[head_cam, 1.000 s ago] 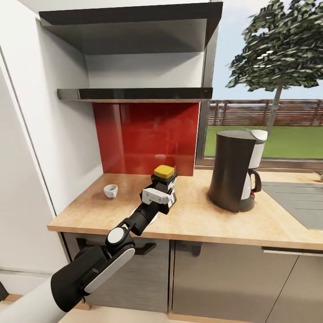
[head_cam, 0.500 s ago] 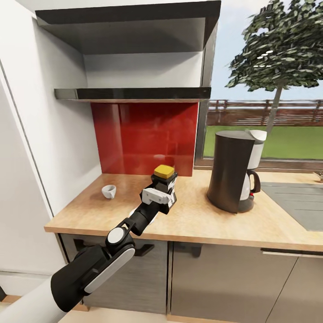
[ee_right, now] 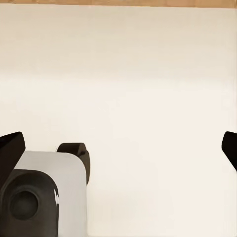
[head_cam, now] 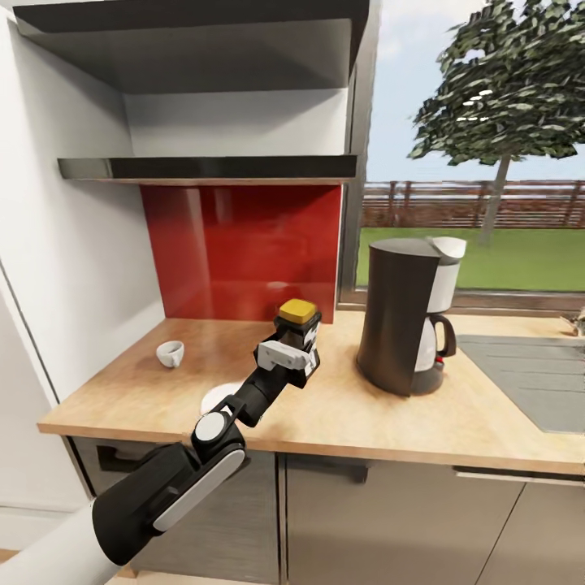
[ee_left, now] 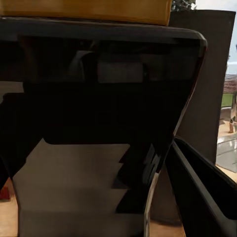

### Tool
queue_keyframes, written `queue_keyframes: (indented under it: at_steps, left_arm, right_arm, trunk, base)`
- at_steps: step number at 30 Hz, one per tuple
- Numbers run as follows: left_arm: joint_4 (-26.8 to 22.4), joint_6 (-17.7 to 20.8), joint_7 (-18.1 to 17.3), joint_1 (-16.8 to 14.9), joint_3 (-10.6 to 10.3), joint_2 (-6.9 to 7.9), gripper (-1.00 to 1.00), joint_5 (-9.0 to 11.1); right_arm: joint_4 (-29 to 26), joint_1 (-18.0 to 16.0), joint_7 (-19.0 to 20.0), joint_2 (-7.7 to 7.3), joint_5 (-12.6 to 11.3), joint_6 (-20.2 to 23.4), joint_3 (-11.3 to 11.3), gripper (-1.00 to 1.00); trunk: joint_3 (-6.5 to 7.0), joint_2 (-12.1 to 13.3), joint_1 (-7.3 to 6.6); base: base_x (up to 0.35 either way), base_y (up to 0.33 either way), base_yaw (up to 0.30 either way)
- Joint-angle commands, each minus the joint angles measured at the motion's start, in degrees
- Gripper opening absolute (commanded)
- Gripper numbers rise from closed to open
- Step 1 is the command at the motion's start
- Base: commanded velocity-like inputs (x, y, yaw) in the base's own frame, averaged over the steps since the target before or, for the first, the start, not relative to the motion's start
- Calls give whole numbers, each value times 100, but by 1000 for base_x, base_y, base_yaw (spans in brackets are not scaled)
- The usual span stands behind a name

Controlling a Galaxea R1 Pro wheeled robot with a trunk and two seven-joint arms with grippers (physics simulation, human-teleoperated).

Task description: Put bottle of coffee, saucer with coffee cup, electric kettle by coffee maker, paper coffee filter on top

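On the wooden worktop (head_cam: 390, 418), far to the left near the white wall, sits the small white coffee cup (head_cam: 170, 353), upright and alone. Nearer the front edge lies the white saucer (head_cam: 214, 397), partly hidden behind the left arm. Above the worktop the left gripper (head_cam: 291, 348) has its fingers clamped on the bottle of coffee (head_cam: 297, 314), a dark jar with a yellow lid (ee_left: 89, 10), held upright before the red backsplash (head_cam: 244, 244). To the right stands the dark coffee maker (head_cam: 404, 322), by the window, well apart from the bottle. Beyond it the sink (head_cam: 536, 382) begins. The right gripper's fingers (ee_right: 12, 148) stand wide apart over a pale surface.
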Motion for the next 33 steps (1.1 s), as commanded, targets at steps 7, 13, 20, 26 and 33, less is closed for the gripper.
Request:
queue_keyframes:
  at_steps: [7, 13, 20, 26, 33]
  left_arm:
    - [10, 25, 65, -8, -16, 0, -100, 18]
    - [122, 15, 118, -4, -24, -20, -100, 23]
    - [403, -219, 124, -7, -49, -89, -100, 34]
    - [603, -380, 124, -5, -65, -233, -100, 35]
    - [1200, -439, 130, -3, -68, -791, -100, 28]
  right_arm:
    - [11, 0, 59, 1, -37, -6, -18, 100]
    - [27, 39, 58, 25, 79, -10, 9, 100]
    - [207, 54, 50, 78, 1652, -8, 6, 100]
    - [247, 55, 42, 86, 1905, -5, 3, 100]
    - [249, 55, 40, 88, 1936, -5, -3, 100]
  trunk:
    - [-7, -4, 2]
    - [-7, -4, 2]
    - [-7, -4, 2]
    - [-7, -4, 2]
    - [-7, -4, 2]
  base:
    - [105, -140, 0]
    - [144, -78, 0]
    - [55, -17, 0]
    - [111, -1, 0]
    - [13, 0, 0]
